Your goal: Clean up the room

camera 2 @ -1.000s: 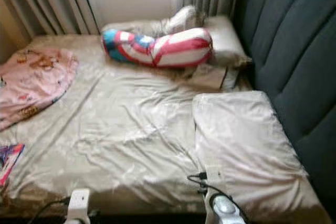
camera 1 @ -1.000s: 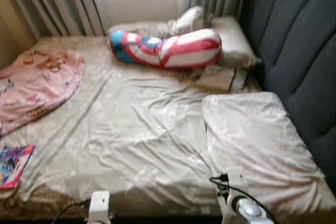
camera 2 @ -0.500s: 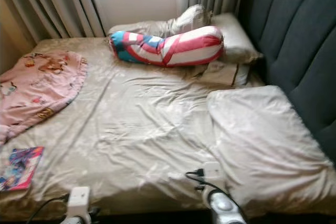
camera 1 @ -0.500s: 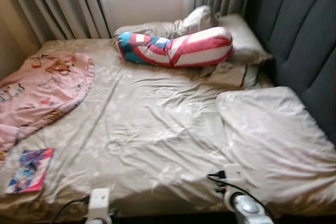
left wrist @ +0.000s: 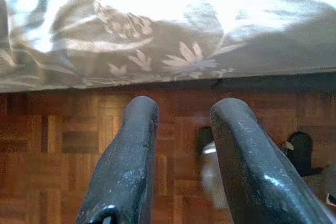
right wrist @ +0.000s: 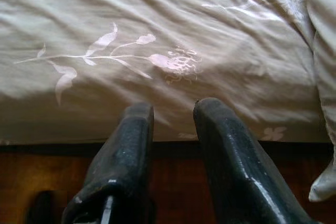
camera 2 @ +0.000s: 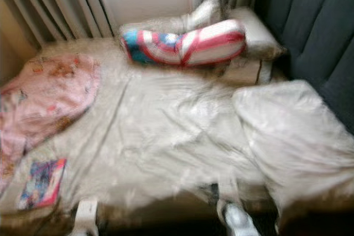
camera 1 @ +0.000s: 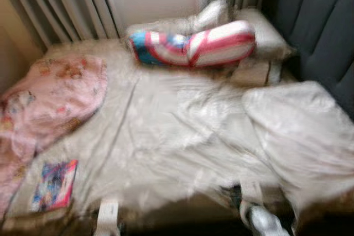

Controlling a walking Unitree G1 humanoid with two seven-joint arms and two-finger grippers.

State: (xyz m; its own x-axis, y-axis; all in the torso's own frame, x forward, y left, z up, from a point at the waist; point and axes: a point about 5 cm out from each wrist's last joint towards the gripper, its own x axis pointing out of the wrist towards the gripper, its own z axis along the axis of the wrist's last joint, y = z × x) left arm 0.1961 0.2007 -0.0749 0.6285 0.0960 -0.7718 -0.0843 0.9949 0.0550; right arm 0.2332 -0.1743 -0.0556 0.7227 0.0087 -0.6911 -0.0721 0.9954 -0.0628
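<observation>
The robot stands at the long side of a bed (camera 1: pixel 166 136) whose beige floral sheet is rumpled, and both arms hang low at the mattress edge. The left gripper (left wrist: pixel 181 114) holds nothing, its two black fingers parted by a modest gap, with the sheet's overhang just ahead of the tips and parquet floor (left wrist: pixel 52 150) beneath. The right gripper (right wrist: pixel 170 111) is likewise empty, its fingers a narrow gap apart, their tips close to the flower-printed sheet (right wrist: pixel 157 61). The loose things to tidy lie ahead: a colourful booklet (camera 1: pixel 54 183) on the near corner, nearest the left gripper and just ahead of it; a pink printed blanket (camera 1: pixel 55 98) farther beyond that, bunched along the same side; a white pillow (camera 1: pixel 298 131) ahead of the right gripper; and a red, white and blue bolster (camera 1: pixel 193 45) far off against the pillows at the window side. The head views are smeared, so I judge the robot is moving along the bed; it would do well to steady itself first, then lift the left arm clear of the sheet's edge and reach for the booklet, coming in flat so a finger slides under the cover rather than dragging the sheet. No brand or writing can be read; the booklet's cover is too blurred.
</observation>
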